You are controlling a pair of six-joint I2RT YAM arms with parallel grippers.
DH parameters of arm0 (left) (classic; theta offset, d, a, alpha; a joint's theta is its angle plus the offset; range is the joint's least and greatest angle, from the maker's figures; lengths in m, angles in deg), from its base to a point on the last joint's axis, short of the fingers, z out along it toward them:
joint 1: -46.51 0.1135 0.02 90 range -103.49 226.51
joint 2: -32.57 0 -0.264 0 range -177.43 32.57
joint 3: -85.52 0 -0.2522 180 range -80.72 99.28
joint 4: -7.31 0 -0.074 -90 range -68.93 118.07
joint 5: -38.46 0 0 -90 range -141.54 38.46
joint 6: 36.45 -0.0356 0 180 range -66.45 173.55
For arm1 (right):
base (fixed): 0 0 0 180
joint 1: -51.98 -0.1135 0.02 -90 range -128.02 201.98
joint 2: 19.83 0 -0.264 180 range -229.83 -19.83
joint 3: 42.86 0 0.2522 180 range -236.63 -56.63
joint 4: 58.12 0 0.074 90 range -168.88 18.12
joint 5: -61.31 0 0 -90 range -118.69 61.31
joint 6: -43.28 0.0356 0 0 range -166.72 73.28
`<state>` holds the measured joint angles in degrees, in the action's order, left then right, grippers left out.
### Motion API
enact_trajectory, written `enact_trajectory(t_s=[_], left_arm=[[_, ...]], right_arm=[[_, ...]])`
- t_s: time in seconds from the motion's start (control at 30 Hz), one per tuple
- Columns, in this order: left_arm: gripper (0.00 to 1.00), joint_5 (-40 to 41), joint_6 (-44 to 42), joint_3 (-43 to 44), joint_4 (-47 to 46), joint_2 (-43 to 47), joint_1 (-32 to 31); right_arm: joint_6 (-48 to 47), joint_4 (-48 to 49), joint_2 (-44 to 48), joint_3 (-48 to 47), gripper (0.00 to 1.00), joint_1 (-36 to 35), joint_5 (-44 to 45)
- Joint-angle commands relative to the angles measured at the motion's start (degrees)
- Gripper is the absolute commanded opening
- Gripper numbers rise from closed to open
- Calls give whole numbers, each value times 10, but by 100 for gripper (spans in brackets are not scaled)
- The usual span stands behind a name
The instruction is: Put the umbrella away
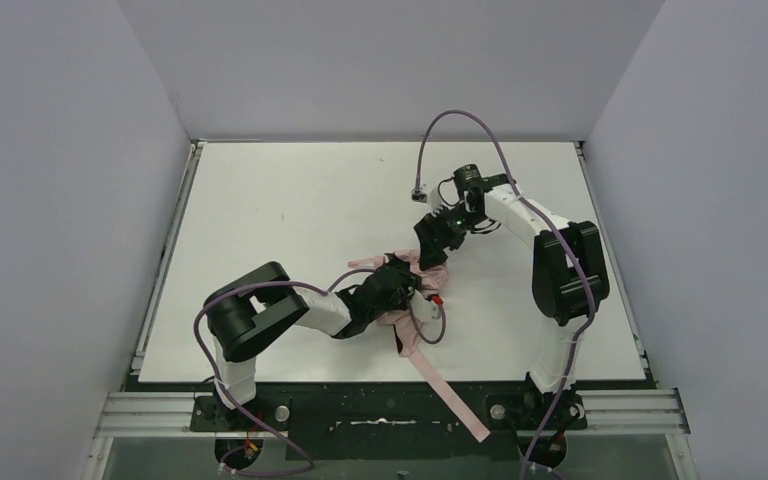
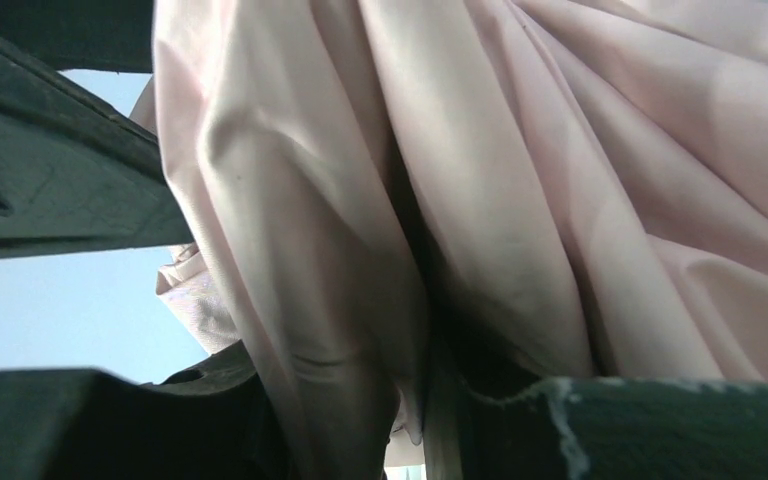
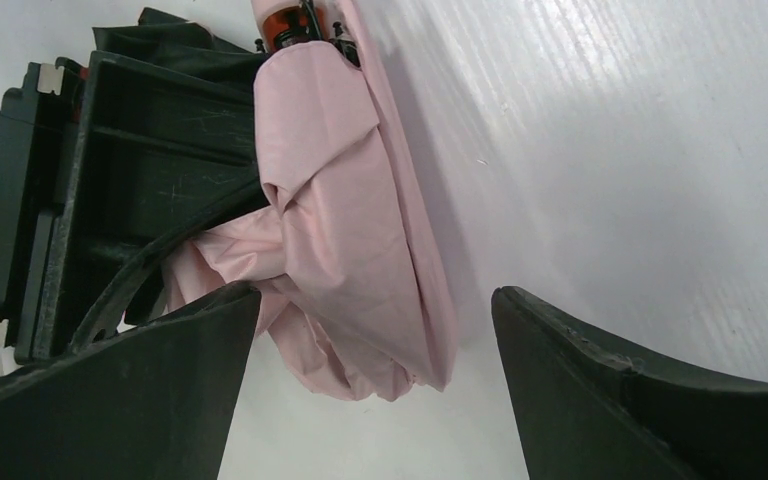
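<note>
Foreground: pale pink folds of the umbrella [image 2: 520, 200] crowd the left wrist view, bunched between the dark fingers [image 2: 50, 180] of the left tool [image 1: 392, 284].
Umbrella: collapsed and rumpled, it lies on the white surface [image 1: 290, 200] between the two tools, its middle wedged in the left tool and its loose end reaching toward the right tool [image 1: 432, 250].
Left tool: clenched on the umbrella's fabric.
Right tool: released, with its jaws spread wide either side of the fabric's loose end. One finger [image 3: 650, 400] stands well clear, and whether the other brushes the cloth cannot be told.
Orange-red fitting [image 3: 285, 22]: sits at the umbrella's end farthest from the right tool, just beside the left tool's black body.
Pink strip [image 1: 455, 395]: trails from under the left tool toward the arms' bases, crossing the black rail [image 1: 360, 410] at the surface's near edge.
Purple cables [image 1: 440, 125]: loop above the right tool and around the left arm.
</note>
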<state>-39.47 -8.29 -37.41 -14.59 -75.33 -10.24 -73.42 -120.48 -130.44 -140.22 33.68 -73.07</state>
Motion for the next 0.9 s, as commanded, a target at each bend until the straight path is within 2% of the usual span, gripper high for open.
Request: enact_trajectory(t_s=[0.0, 0.2, 0.33, 0.43, 0.53, 0.57, 0.63, 0.73, 0.87], left_arm=[[0, -13, -8, -15, 41, -25, -9], [0, -4, 0, -7, 49, -28, -10], [0, -1, 2, -5, 51, -28, -9], [0, 2, 8, -4, 49, -26, -9], [1, 8, 20, -5, 42, -19, -9], [5, 11, 25, -5, 39, -14, -9], [18, 18, 35, -8, 27, -3, -9], [36, 32, 56, -18, 2, 23, -9], [49, 42, 118, -24, 18, 82, -10]], right_arm=[[-27, -27, -17, -22, 90, -13, -13], [-35, -53, -51, -20, 88, -40, 9], [-27, -54, -76, -15, 83, -49, 34], [-23, -56, -89, -15, 73, -50, 49], [-17, -58, -99, -17, 54, -50, 71], [-15, -58, -101, -17, 47, -50, 77], [-3, -51, -102, -16, 35, -49, 95], [14, -25, -95, -5, 26, -46, 111], [42, 30, -72, 18, 16, -38, 123]])
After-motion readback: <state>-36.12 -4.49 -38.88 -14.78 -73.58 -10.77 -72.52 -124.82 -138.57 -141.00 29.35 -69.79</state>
